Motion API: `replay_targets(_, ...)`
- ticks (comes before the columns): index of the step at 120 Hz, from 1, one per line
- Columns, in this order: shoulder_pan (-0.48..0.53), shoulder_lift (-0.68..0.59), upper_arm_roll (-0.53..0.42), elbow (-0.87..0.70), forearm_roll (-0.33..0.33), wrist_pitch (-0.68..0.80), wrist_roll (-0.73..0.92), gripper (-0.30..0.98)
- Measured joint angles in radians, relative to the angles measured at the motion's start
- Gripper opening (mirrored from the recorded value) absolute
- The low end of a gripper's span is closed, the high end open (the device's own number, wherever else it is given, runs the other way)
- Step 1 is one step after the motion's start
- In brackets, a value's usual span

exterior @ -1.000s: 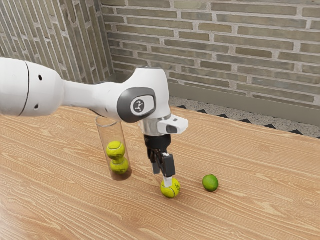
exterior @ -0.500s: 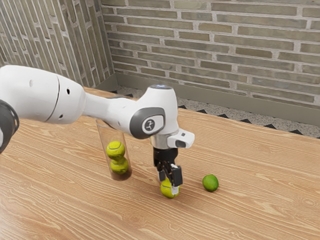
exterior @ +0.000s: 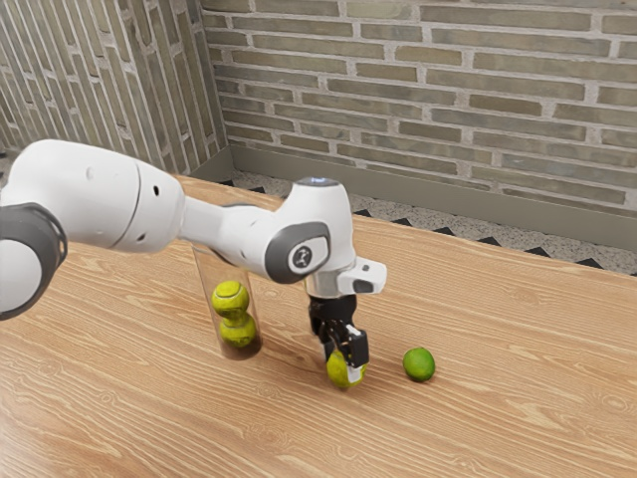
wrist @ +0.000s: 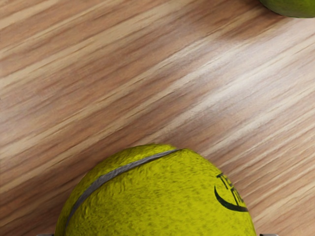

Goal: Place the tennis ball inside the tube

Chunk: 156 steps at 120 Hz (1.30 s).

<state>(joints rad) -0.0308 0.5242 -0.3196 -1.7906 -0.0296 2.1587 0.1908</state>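
Observation:
My gripper [exterior: 342,362] is low over the table, with one finger on each side of a yellow-green tennis ball [exterior: 339,376]. It is shut on this ball, and the front finger covers part of it. In the wrist view the ball [wrist: 162,196] bulges up from the lower edge, with slivers of the fingertips close against its two sides. The clear tube [exterior: 206,269] stands upright toward the exterior view's left, two tennis balls stacked inside, its upper part partly behind the arm.
A green lime [exterior: 419,364] rests on the wooden table [exterior: 498,418], a short way from the gripped ball toward the exterior view's right; its edge [wrist: 290,7] appears in the wrist view. A brick wall stands behind the table.
My hand has come down around the ball and moved toward the exterior view's right. In the last half second the ball has shifted slightly that way with it. Tube and lime have stayed put.

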Motion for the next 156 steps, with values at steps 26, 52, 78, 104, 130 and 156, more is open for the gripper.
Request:
replay_targets(26,-0.006,0.009,0.002,-0.009,0.021,0.056,-0.007,0.42)
replay_targets(52,0.009,-0.086,0.006,-0.026,0.021,0.021,-0.018,0.32)
replay_targets(78,0.068,-0.403,0.009,-0.038,0.096,-0.130,-0.034,0.23)
replay_targets(104,0.112,-0.487,0.011,0.097,0.206,-0.305,-0.044,0.18)
replay_targets(130,0.156,-0.488,0.044,0.099,0.238,-0.404,-0.046,0.18)
replay_targets(156,0.202,-0.464,0.050,0.107,0.240,-0.445,-0.041,0.44)
